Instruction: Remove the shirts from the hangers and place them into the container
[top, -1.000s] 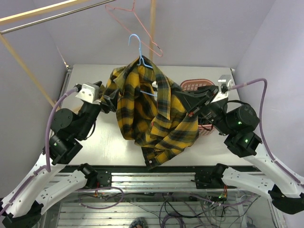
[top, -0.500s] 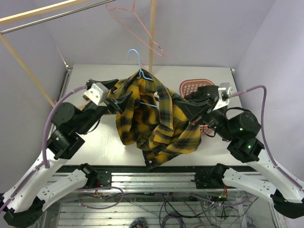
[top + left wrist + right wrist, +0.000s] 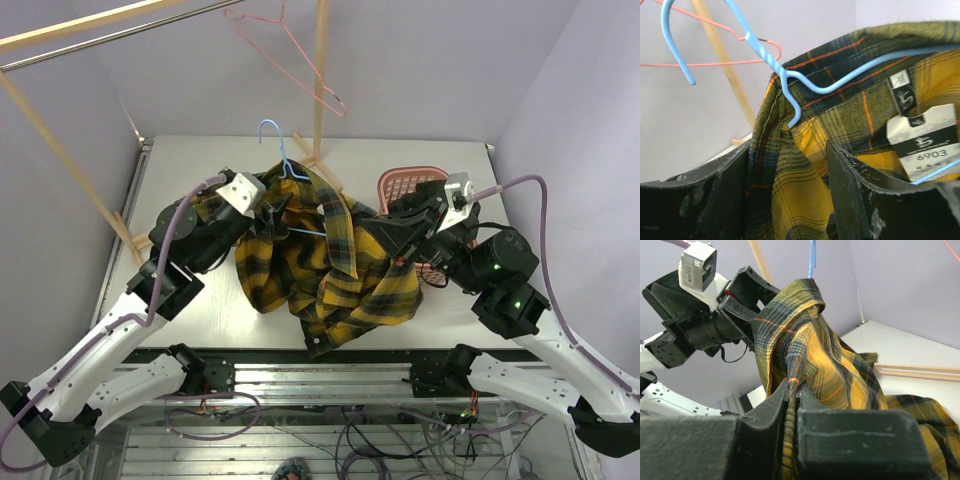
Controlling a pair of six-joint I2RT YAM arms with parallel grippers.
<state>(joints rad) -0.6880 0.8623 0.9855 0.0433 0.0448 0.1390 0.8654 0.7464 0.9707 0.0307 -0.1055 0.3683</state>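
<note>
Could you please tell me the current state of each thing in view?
plaid shirt: on the blue hanger, bunched up.
blue hanger: in the collar, hook catching nothing.
pink hanger: bare, hanging overhead.
basket: upright, contents hidden.
left gripper: jaws open astride the collar.
right gripper: jaws shut on a shirt fold.

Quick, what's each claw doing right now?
Left gripper: open, jaws either side of the shirt collar.
Right gripper: closed, pinching a fold of the shirt.
</note>
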